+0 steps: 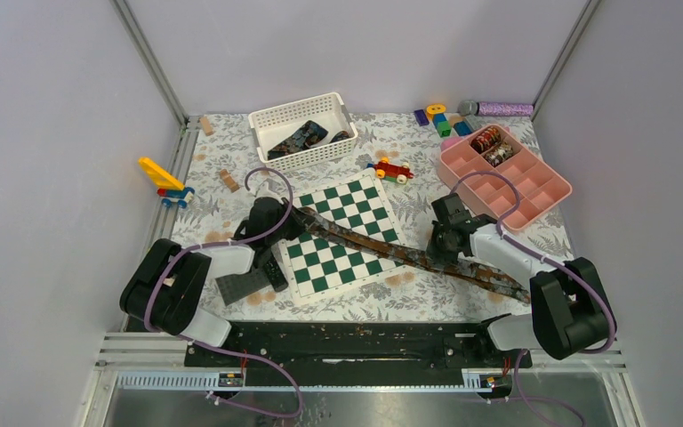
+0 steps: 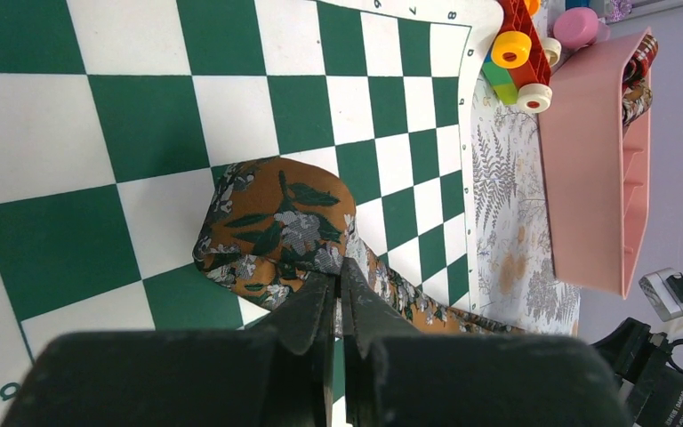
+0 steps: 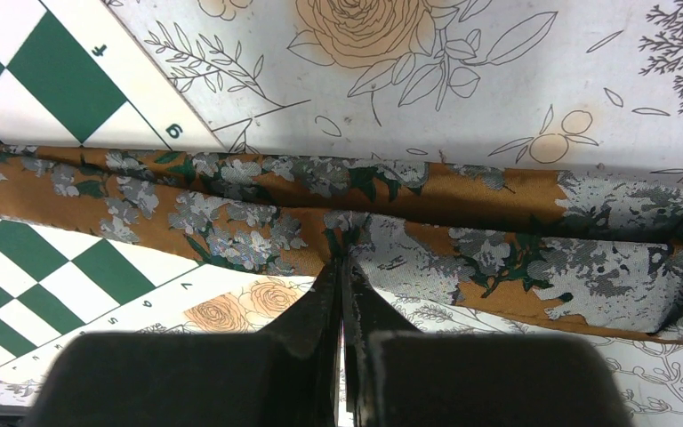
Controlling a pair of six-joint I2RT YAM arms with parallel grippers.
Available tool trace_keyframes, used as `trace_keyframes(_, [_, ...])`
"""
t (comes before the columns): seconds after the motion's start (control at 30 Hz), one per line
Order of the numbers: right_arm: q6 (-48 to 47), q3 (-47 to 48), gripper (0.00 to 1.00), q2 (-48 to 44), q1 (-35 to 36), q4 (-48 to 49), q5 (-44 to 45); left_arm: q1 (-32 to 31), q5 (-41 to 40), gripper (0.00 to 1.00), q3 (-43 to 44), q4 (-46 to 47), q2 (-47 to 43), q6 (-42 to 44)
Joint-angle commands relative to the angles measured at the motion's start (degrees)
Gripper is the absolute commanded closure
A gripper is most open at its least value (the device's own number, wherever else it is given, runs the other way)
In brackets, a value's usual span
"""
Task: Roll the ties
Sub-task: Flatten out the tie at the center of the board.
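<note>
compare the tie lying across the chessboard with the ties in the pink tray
The tie on the chessboard lies stretched out; the ties in the pink tray are tight coils. The stretched tie is pinched by the left gripper and right gripper; the coiled ties are untouched. Both are patterned fabric.

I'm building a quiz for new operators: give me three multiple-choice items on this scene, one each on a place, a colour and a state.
1. Where does the folded end of the brown floral tie lie? A. on the floor B. on the chessboard C. in a drawer
2. What colour is the compartment tray? A. pink B. blue C. black
3. How is the left gripper? A. wide open B. shut on the tie C. shut, empty
Key: 1 B, the fold rests on its squares; 2 A, its walls are pink; 3 B, it pinches the fabric.
</note>
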Motion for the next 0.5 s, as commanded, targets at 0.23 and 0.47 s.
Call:
trace_keyframes(0.23, [-0.7, -0.5, 1.00, 1.9, 0.5, 0.5, 0.7, 1.2, 0.7, 1.00, -2.4, 4.5, -2.2, 0.5])
trace_keyframes(0.47, [-0.6, -0.2, 1.00, 3.0, 0.5, 1.0, 0.8, 1.6, 0.8, 1.00, -2.9, 4.5, -2.0, 0.9])
